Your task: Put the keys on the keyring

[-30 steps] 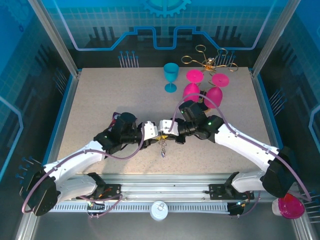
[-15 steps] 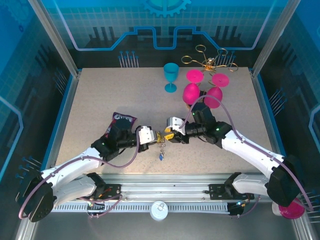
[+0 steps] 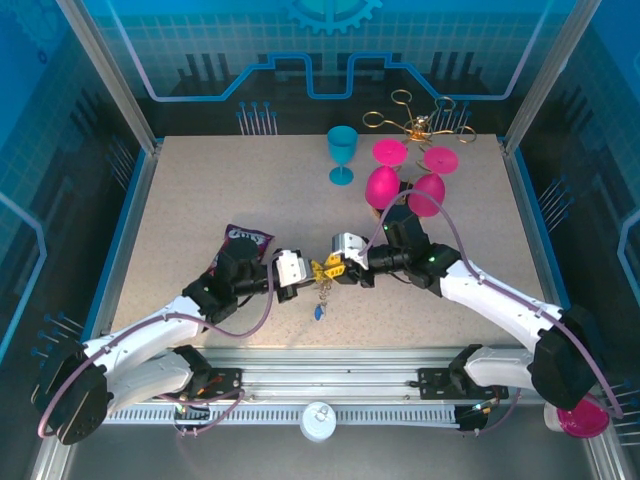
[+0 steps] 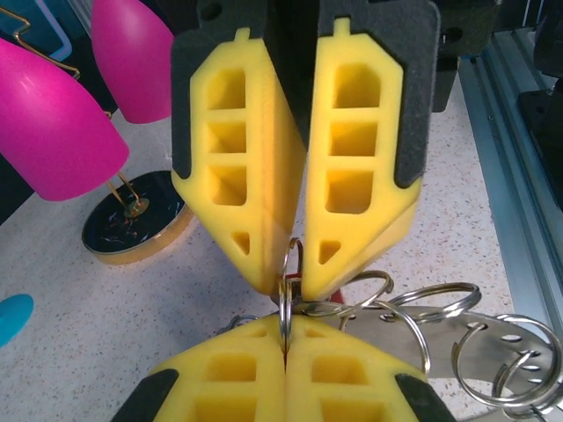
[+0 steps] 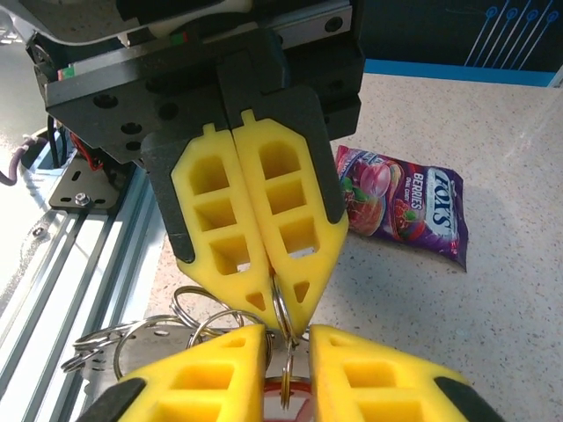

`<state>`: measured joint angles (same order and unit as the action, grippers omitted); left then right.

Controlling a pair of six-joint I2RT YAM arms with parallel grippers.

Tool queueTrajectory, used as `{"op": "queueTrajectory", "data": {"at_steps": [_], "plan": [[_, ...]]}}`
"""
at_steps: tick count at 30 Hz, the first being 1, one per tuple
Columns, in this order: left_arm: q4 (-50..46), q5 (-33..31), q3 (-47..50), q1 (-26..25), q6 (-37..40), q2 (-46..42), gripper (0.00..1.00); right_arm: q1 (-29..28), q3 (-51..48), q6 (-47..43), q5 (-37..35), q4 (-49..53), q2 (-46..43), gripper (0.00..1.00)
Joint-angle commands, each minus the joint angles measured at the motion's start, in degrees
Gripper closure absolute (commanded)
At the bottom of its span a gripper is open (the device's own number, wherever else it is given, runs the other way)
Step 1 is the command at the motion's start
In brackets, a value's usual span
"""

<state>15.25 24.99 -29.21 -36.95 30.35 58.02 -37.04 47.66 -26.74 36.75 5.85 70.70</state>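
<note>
Tightly, the left pincer (image 4: 284, 327) is clamped on a silver split ring (image 4: 283, 299). Tip to tip with it, the right pincer (image 5: 288, 334) stands narrowly parted around that ring. Beneath both dangle the keys (image 3: 318, 308), above the speckled beige worktop (image 3: 200, 200), inside blue-lit walls (image 3: 60, 120).

Both arms reach inward, left claw (image 4: 284, 327) clamped, right claw (image 5: 288, 338) slightly parted.

Speckled beige table (image 3: 200, 200), my bench. Teal goblet (image 3: 341, 153) upright near far edge. Just right of it, pink goblet (image 3: 381, 185), then second pink goblet (image 3: 428, 194), feet toward back; lying or inverted, I can't tell. Gold wire rack (image 3: 418, 122) behind them. Purple candy packet (image 3: 246, 238) flat, left of centre. Gold-rimmed black disc (image 4: 136, 229) on tabletop. Pink cup (image 3: 580, 412) off table, my near right.
</note>
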Motion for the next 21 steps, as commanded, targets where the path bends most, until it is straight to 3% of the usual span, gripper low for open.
{"op": "queueTrajectory", "data": {"at_steps": [1, 3, 5, 7, 9, 12, 15, 21], "plan": [[4.86, 3.83, 0.55, 0.06, -1.25, -0.8, 1.0, 0.56, 0.22, 0.29, 1.48, -1.56, 0.63, 0.91], [4.94, 3.55, 0.56, 0.04, -1.52, -0.8, 1.0, 0.52, 0.49, -0.09, 1.48, -0.84, 0.46, 1.0], [4.1, 2.11, 0.18, 0.06, -1.7, -0.76, 0.99, 0.49, 1.0, -0.95, 1.2, 0.8, 0.26, 1.0], [2.93, 0.13, -0.4, 0.04, -1.97, -0.64, 0.81, 0.16, 1.87, -2.04, 0.41, 2.83, 0.07, 1.0], [0.28, -1.56, -1.51, 0.03, -1.23, -0.48, 0.77, -0.51, 2.42, -3.66, -0.82, 5.59, 0.14, 1.0], [-4.56, -2.83, -3.4, 0.06, 0.13, -0.21, 0.78, -1.53, 5.18, -5.89, -3.46, 9.45, 0.48, 1.0], [-7.25, -2.78, -4.6, 0.06, 0.84, 0.19, 0.87, -2.8, 6.62, -7.6, -5.63, 12.19, 1.06, 1.0], [-7.55, -0.98, -5.66, -0.05, 0.85, 2.3, 0.89, -4.49, 7.59, -6.83, -5.49, 9.88, 1.93, 1.0]]}}
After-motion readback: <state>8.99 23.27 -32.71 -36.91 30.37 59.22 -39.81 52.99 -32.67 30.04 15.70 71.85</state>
